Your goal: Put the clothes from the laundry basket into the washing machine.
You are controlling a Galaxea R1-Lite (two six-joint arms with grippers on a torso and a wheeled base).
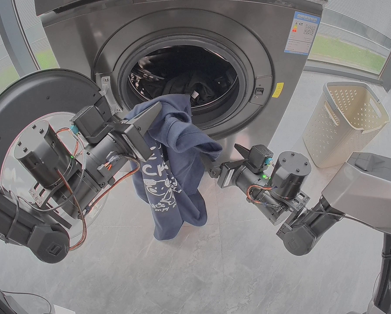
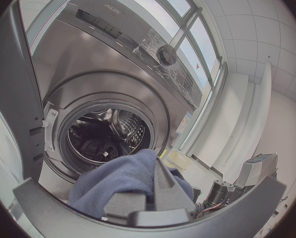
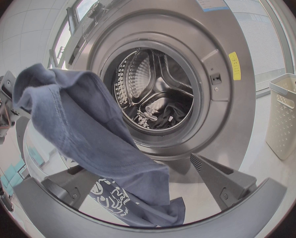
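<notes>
Navy shirt (image 1: 178, 162) in left gripper's (image 1: 155, 110) tight pinch before washing machine (image 1: 265, 44) opening; right gripper (image 1: 221, 158) wide apart.

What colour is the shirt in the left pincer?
Dark blue with a white print; the shirt shows best in the head view.

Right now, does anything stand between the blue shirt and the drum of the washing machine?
Nothing visible does. The blue shirt, held by the left gripper, hangs before the open drum; the door is swung aside to the left.
</notes>
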